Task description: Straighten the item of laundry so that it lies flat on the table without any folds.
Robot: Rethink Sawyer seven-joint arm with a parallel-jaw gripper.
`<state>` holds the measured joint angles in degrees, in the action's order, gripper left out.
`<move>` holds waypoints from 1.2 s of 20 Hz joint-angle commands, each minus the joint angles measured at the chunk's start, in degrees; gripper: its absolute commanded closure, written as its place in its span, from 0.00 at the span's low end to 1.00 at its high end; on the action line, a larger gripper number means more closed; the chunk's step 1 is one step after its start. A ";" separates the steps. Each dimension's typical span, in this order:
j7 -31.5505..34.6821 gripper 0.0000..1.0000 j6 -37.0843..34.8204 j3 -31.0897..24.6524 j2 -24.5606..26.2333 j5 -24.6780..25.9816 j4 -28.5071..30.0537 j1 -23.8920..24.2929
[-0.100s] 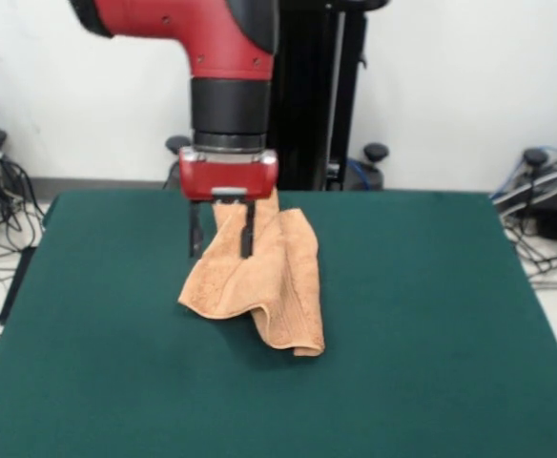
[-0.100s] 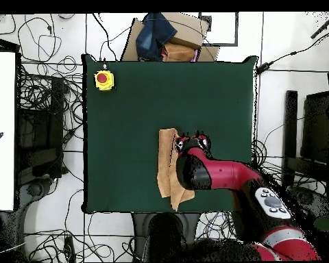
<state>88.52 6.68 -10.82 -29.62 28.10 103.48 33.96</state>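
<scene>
Towel (image 1: 264,281) — rumpled, no legible label — on green table (image 1: 431,324), claw (image 1: 220,250) parted astride its top fold.

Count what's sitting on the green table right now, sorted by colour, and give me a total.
Orange-tan: 1, the towel, bunched under the gripper
Yellow with a red top: 1, the button box at a table corner
Total: 2
</scene>
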 commanded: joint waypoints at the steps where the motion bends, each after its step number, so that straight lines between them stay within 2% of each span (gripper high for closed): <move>1: -1.47 0.00 -7.98 -8.71 4.72 5.65 -4.72 2.96; 6: 0.47 0.00 -4.81 -8.41 7.15 8.56 -4.17 3.40; 13: 1.49 0.00 -2.02 -15.11 13.43 15.12 -1.59 9.48; 16: -1.09 0.00 -5.42 -22.26 17.68 18.93 -1.47 15.15; 21: -3.46 0.00 -9.01 -27.63 22.81 22.63 -2.72 19.72; 24: -4.53 0.00 -11.18 -29.21 23.70 23.22 -2.51 21.46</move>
<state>88.52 4.67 -30.74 -11.26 46.75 101.73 54.22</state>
